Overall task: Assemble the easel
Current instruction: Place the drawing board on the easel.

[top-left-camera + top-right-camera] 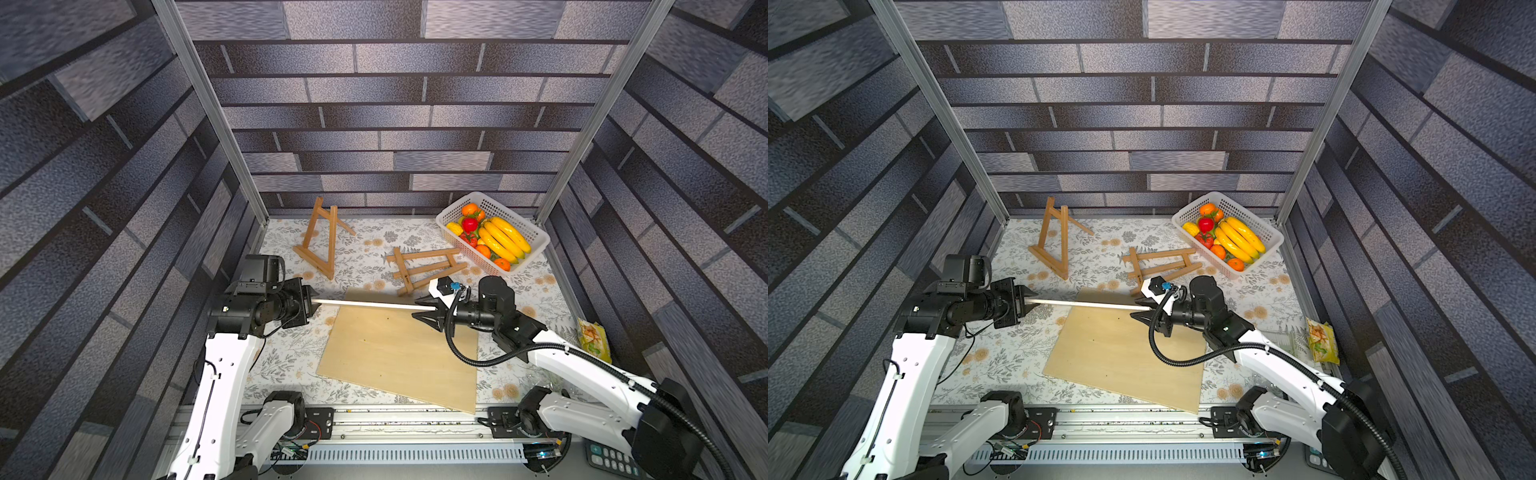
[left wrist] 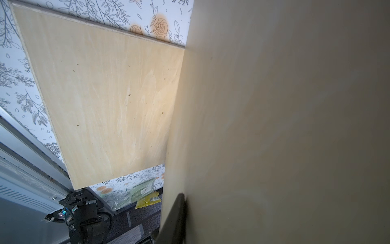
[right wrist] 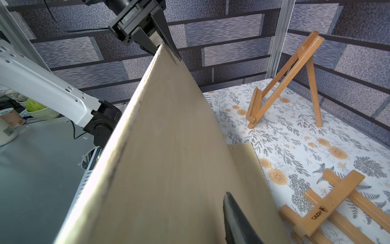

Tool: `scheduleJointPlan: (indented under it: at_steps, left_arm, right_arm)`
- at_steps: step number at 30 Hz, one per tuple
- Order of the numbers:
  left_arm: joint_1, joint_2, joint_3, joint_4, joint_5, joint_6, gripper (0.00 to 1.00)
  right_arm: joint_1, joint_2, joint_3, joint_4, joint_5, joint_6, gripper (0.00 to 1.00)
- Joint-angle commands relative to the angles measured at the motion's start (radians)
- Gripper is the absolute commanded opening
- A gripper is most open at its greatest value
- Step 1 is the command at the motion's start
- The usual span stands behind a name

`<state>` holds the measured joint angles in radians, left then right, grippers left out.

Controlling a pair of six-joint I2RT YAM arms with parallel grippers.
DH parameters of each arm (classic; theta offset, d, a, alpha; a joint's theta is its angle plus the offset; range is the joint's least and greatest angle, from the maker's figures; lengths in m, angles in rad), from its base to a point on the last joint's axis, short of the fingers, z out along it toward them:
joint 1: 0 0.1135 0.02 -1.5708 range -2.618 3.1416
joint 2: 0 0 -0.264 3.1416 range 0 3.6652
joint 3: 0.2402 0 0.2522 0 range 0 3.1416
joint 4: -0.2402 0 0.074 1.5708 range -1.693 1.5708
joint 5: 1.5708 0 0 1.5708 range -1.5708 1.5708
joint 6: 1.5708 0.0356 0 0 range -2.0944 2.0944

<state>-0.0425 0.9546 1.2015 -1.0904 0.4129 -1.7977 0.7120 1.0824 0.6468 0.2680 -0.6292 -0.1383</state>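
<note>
A thin wooden board (image 1: 374, 304) hangs on edge above the table between my two arms. In both top views it shows only as a pale line. My left gripper (image 1: 314, 307) is shut on its left end, also seen in the right wrist view (image 3: 166, 48). My right gripper (image 1: 426, 309) is open, its fingers spread on either side of the board's right end; one finger (image 3: 232, 211) shows beside the board's face (image 3: 168, 147). One wooden easel (image 1: 320, 237) stands unfolded at the back left. A second easel (image 1: 424, 266) lies flat and folded just behind my right gripper.
A second wooden board (image 1: 399, 353) lies flat on the floral cloth beneath the held one. A white basket (image 1: 457, 205) of fruit sits at the back right. A yellow snack packet (image 1: 594, 338) lies by the right wall. Brick-patterned walls close in three sides.
</note>
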Motion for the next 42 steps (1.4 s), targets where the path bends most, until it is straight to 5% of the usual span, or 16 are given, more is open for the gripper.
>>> scheduleJointPlan:
  at_steps: [1, 3, 8, 10, 13, 19, 27, 30, 33, 39, 42]
  left_arm:
    - [-0.024, 0.002, -0.039, 0.115, 0.162, -0.098, 0.18]
    - [-0.011, -0.005, -0.048, 0.115, 0.172, -0.098, 0.18]
    - [0.031, -0.012, -0.036, 0.111, 0.201, -0.086, 0.35]
    - [0.062, -0.007, -0.017, 0.090, 0.219, -0.051, 0.54]
    - [0.112, 0.016, 0.035, 0.045, 0.250, 0.035, 1.00]
    - [0.174, 0.105, 0.240, -0.102, 0.242, 0.326, 1.00]
    - [0.169, 0.162, 0.544, -0.384, 0.036, 0.657, 1.00]
    - [0.069, 0.226, 0.692, -0.517, -0.072, 0.799, 1.00]
    - [-0.159, 0.342, 0.950, -0.695, -0.338, 0.880, 1.00]
    - [-0.537, 0.488, 1.177, -0.720, -0.589, 1.017, 1.00]
    - [-0.567, 0.538, 1.193, -0.720, -0.605, 1.002, 1.00]
  right_arm:
    - [0.078, 0.025, 0.059, 0.119, -0.158, 0.127, 0.27]
    - [0.085, 0.037, 0.061, 0.126, -0.151, 0.124, 0.01]
    - [0.089, 0.022, 0.050, 0.120, -0.137, 0.125, 0.00]
    - [0.088, 0.006, 0.046, 0.101, -0.133, 0.123, 0.00]
    - [0.088, -0.012, 0.042, 0.070, -0.122, 0.124, 0.00]
    - [0.088, -0.023, 0.050, 0.030, -0.082, 0.143, 0.00]
    - [0.088, -0.058, 0.064, -0.040, -0.020, 0.084, 0.00]
    - [0.089, -0.083, 0.073, -0.100, 0.015, 0.009, 0.00]
    - [0.087, -0.087, 0.089, -0.171, 0.021, -0.046, 0.00]
    - [0.087, -0.101, 0.078, -0.179, 0.008, -0.052, 0.00]
    - [0.087, -0.111, 0.087, -0.240, 0.015, -0.096, 0.00]
